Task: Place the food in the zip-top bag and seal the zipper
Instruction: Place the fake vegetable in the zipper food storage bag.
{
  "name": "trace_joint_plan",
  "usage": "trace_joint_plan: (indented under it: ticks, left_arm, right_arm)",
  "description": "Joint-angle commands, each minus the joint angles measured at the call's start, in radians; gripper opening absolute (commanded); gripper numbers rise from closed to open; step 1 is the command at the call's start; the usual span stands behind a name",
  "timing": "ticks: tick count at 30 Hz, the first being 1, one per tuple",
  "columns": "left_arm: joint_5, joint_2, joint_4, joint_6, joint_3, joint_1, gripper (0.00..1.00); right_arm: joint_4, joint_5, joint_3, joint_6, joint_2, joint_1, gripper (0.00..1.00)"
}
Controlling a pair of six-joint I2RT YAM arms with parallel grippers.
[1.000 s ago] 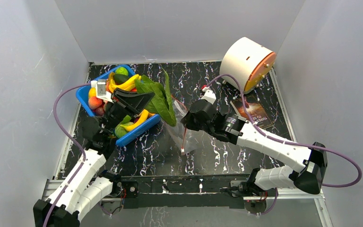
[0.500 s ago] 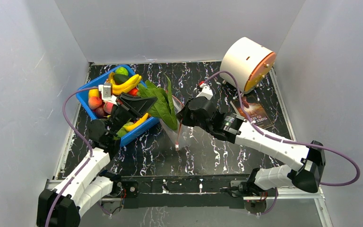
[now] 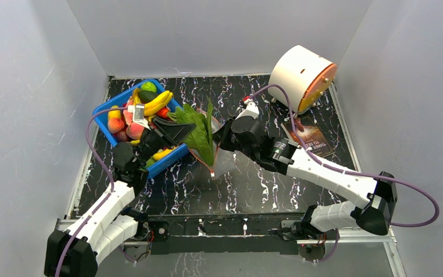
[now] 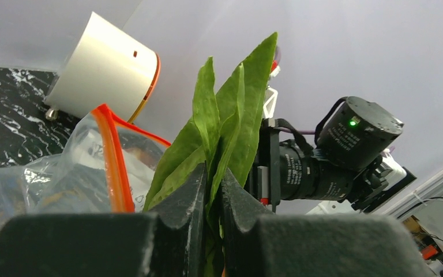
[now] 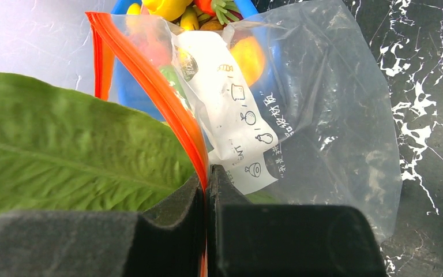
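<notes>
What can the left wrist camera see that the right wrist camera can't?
Only left wrist: the white round drum with an orange rim and the other arm's black wrist. Only right wrist: the blue plastic basket and the yellow toy fruit in it. Both: the green leafy lettuce, the clear crinkly zip-top bag and its red-orange zipper strip.

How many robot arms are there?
2. The left arm, by the blue basket, grips the lettuce. The right arm, in the middle, pinches the zipper of the zip-top bag. None seems hidden.
</notes>
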Motion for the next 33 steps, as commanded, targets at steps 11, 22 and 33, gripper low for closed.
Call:
trace_joint_plan:
  ticks: [11,22,33]
  left_arm:
    - [-0.009,-0.049,-0.237,0.104,0.043,-0.013,0.42]
    - [-0.040,-0.157,-0.748,0.450,0.258,-0.012,0.64]
    - [-0.025,-0.176,-0.968,0.531,0.261,-0.012,0.58]
  right_arm:
    - [0.141,0.021,-0.009,-0.004,-0.044,-0.002,0.00]
    - [0.126,0.041,-0.027,-0.002,-0.096,-0.003,0.00]
    - [0.122,0.045,-0.029,0.017,-0.129,-0.002,0.00]
